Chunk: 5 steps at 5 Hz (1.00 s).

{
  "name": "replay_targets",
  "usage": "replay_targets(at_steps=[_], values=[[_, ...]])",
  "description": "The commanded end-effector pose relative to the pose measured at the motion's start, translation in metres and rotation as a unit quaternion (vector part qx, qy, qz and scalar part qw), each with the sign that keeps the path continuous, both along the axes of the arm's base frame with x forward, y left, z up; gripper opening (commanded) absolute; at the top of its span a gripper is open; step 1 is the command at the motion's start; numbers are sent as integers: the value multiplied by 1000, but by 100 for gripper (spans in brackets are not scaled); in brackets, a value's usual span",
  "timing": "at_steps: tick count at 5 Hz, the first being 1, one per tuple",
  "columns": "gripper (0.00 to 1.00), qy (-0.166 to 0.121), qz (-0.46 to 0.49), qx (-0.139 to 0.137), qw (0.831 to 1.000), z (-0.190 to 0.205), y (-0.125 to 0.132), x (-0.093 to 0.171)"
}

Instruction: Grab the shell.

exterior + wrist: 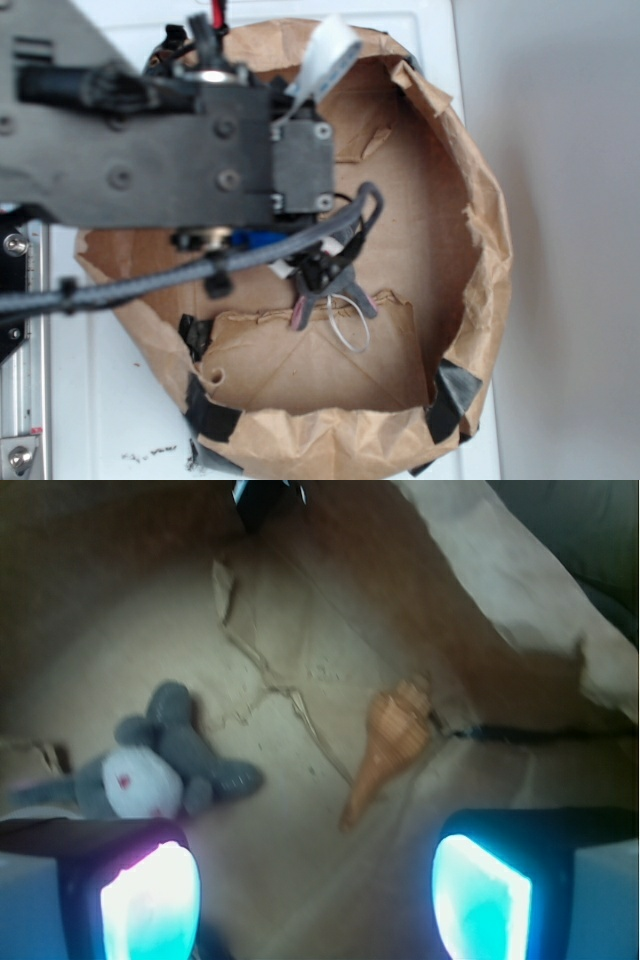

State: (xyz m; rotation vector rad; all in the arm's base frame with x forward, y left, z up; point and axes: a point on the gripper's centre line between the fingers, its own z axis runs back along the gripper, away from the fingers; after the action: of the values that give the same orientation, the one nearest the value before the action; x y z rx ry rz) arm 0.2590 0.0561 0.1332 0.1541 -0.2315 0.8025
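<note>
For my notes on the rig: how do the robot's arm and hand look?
The arm is black, boxy metal with visible screws; a grey braided cable runs along it. In the wrist view, the hand has two dark fingers with pads glowing cyan-white.

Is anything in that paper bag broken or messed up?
The paper bag looks worn: its rim is torn and patched with black tape, and its floor is creased. The shell and plush toy lie on the bag floor apparently undamaged, though the wrist view is blurry.

We see the shell, a glossy orange-tan conch, lying flat on crumpled brown paper right of centre in the wrist view, its ridged head toward the upper right, its thin tail pointing lower left.
</note>
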Motion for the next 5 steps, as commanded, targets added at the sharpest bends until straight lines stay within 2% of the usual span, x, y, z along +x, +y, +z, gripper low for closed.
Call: replay_targets(at_steps=[1, 2, 3, 5], values=[[100, -45, 58, 35, 997, -6, 13, 41], [100, -41, 64, 66, 995, -22, 22, 40], [100, -36, 66, 76, 994, -21, 28, 34], [100, -38, 125, 62, 990, -25, 33, 14]])
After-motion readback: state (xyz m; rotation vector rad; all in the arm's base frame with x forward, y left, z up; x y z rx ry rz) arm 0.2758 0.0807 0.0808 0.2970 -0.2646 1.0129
